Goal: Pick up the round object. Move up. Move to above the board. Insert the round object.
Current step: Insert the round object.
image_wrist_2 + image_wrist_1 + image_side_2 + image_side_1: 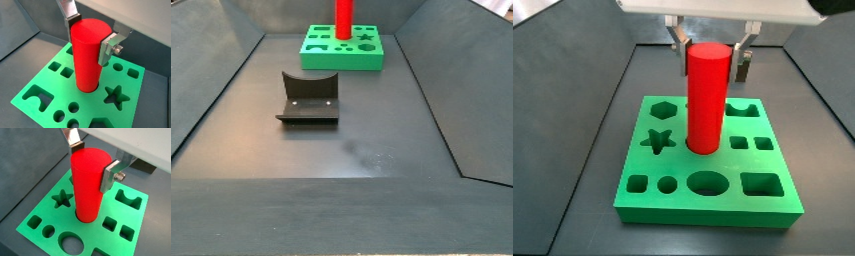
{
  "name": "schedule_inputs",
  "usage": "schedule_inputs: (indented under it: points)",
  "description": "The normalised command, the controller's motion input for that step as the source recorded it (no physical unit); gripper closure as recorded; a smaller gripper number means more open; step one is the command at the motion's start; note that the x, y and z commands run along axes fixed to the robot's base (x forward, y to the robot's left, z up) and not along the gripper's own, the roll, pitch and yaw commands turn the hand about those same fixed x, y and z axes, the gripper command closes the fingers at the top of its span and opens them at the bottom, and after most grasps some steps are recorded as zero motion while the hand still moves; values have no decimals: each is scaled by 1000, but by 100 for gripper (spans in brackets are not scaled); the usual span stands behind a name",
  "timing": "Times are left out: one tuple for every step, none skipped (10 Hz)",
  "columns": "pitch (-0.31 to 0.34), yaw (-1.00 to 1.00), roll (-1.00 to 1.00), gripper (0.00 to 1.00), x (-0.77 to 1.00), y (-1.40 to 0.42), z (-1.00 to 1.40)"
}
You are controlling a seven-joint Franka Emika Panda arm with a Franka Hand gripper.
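The round object (707,95) is a tall bright red cylinder standing upright with its lower end in a hole near the middle of the green board (714,205). It also shows in both wrist views (89,183) (88,55) and in a side view (344,15). My gripper (710,55) is shut on the round object near its top, one silver finger (111,175) on each side. The board (40,223) (40,90) (345,55) has star, hexagon, circle and square cut-outs around the peg. The peg's lower end is hidden inside the hole.
The dark fixture (307,97) stands on the grey floor in front of the board. Sloping dark grey walls (225,90) enclose the floor on both sides.
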Motion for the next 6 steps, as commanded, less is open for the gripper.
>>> schedule_inputs:
  points:
    - [-30, -94, 120, 100, 0, -174, -289]
    - [-64, -29, 227, 100, -14, -271, -254]
    - [-49, -40, 269, 100, 0, -249, -274]
    - [-43, -34, 257, 100, 0, -206, -340]
    - [-30, -46, 269, 100, 0, -200, -369]
    - [-16, -51, 221, 100, 26, -160, -383]
